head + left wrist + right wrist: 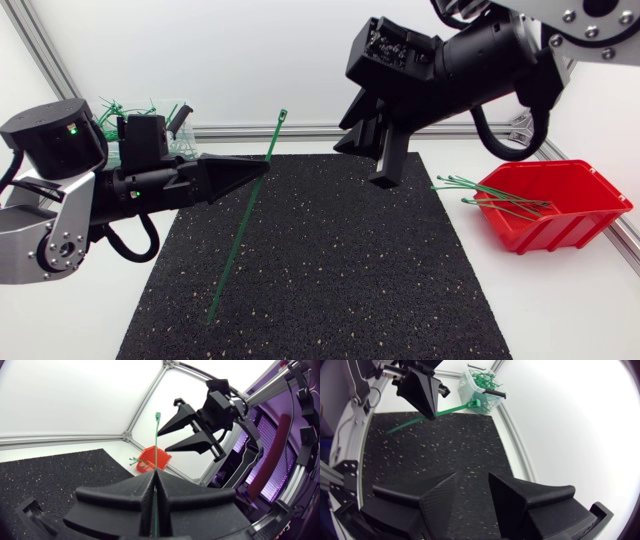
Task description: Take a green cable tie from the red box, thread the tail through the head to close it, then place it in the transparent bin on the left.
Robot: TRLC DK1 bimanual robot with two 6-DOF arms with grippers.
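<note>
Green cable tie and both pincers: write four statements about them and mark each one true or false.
1. The left pincer is shut on the green cable tie. True.
2. The right pincer grips the same tie. False: it is open, empty and apart from the tie.
3. The green cable tie is closed into a loop. False: it is straight, with the tail not threaded.
4. The red box holds loose cable ties. True.

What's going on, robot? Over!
Left claw shut on green tie, straight, not looped yet. Right claw open, empty, above the mat. Nothing in the way.
</note>
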